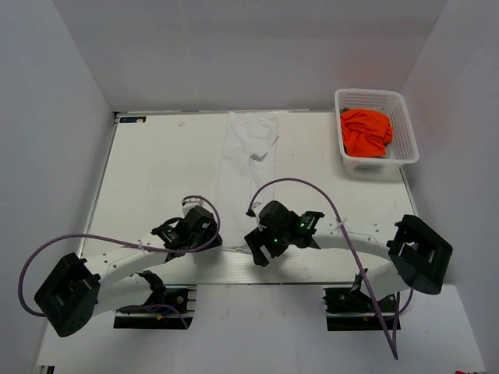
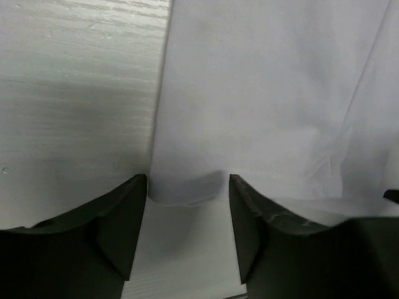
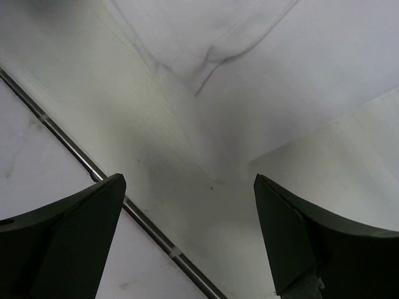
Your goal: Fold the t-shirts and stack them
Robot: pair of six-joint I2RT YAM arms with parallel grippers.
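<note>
The white t-shirt (image 1: 245,167) lies as a long narrow strip down the middle of the table, a sleeve flap sticking out at its far right. My left gripper (image 1: 207,236) is open at the strip's near left corner. In the left wrist view the shirt's (image 2: 262,93) near hem sits just between the tips of the left gripper (image 2: 187,182), with no grip on it. My right gripper (image 1: 261,248) is open and empty by the strip's near right end; its wrist view shows the right gripper (image 3: 187,180) above bare table, just short of the white cloth (image 3: 187,37). The orange t-shirt (image 1: 365,131) lies bunched in the basket.
The white mesh basket (image 1: 405,125) stands at the table's far right corner. A metal strip (image 3: 68,143) along the table's near edge runs diagonally under the right gripper. Bare white table top (image 1: 156,171) lies left of the shirt. Purple cables loop over both arms.
</note>
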